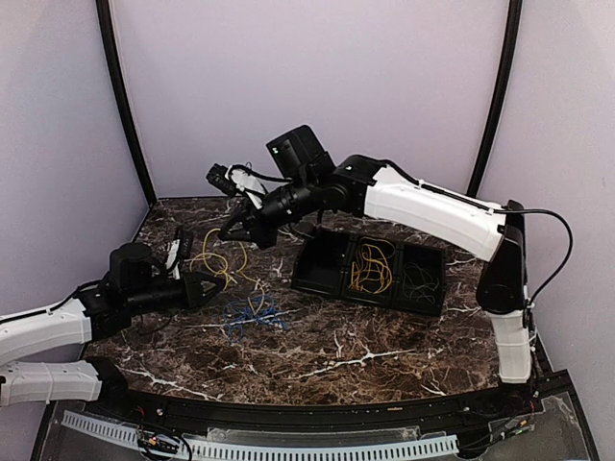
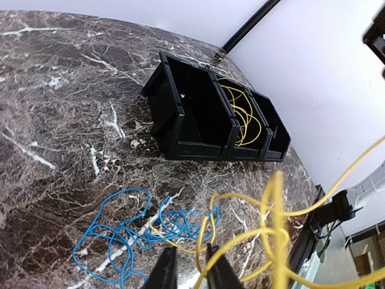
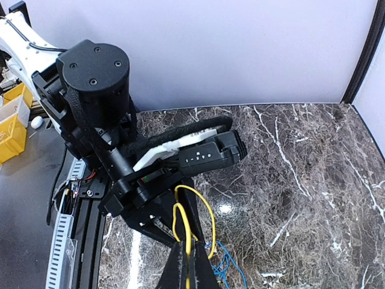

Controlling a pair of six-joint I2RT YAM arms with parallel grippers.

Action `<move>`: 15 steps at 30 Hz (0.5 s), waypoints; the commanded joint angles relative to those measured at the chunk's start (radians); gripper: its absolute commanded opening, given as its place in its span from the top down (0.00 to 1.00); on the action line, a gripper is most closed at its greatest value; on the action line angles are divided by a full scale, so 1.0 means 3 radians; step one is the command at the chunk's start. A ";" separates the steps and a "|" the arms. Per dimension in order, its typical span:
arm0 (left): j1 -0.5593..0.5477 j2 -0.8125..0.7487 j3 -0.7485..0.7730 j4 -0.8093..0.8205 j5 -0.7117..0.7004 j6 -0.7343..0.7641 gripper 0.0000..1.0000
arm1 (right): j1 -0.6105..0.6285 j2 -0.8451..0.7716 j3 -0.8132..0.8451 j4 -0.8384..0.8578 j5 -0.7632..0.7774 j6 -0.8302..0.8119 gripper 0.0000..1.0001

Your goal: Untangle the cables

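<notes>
Lilac walls [image 1: 317,86] enclose a dark marble table [image 1: 384,355].

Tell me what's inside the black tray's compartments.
Seen from the top view, the black tray holds a coiled yellow cable in its middle compartment and a dark grey cable in the right one. The left looks empty, though its near wall hides some floor.

Left tool [image 2: 189,256] cropped at bottom edge, nearby yellow cable [image 2: 275,198] blurred
</notes>
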 commanded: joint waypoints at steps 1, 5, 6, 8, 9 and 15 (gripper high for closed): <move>-0.0022 -0.0064 -0.0097 0.0135 -0.0280 0.0041 0.91 | -0.0021 -0.0214 0.0078 0.0054 0.0034 -0.0060 1.00; -0.0022 -0.0230 -0.0204 0.0096 -0.0485 0.0050 1.00 | -0.0057 -0.0356 0.0104 0.0012 0.0147 -0.0136 1.00; -0.0022 -0.0262 -0.0227 0.0074 -0.0523 0.0043 1.00 | -0.0079 -0.0398 0.0120 0.0003 0.0158 -0.0145 1.00; -0.0022 -0.0343 -0.0294 0.0051 -0.0625 0.0011 1.00 | -0.0123 -0.0487 0.0164 -0.0012 0.0191 -0.0171 1.00; -0.0021 -0.0374 -0.0337 0.0049 -0.0666 -0.0017 1.00 | -0.0142 -0.0535 0.0185 -0.0026 0.0200 -0.0193 1.00; -0.0025 -0.0350 -0.0416 0.0194 -0.0462 -0.0076 0.97 | -0.0210 -0.0765 0.0132 -0.0049 0.0260 -0.0257 1.00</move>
